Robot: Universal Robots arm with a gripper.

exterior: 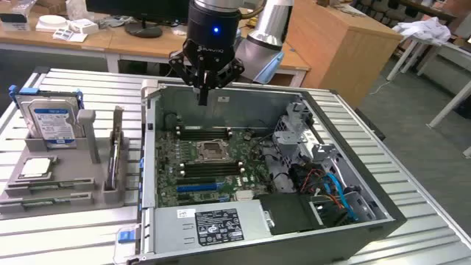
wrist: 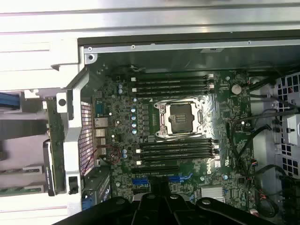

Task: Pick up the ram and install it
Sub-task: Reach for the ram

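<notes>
The ram [exterior: 52,188] sits in a grey holder [exterior: 88,194] on the slatted bench [exterior: 412,182], at the exterior view's left of the open computer case [exterior: 294,245]. The claw [exterior: 202,96] hangs above the case's far wall, near the motherboard [exterior: 213,165] and its black memory slots [wrist: 173,84]. Its fingers are pressed together on nothing.

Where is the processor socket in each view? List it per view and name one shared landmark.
Exterior view: the processor socket sits inside the open computer case, between two banks of black memory slots.
Wrist view: the processor socket sits between the same two banks of memory slots.
Shared landmark: the white end clips on those slots.
</notes>
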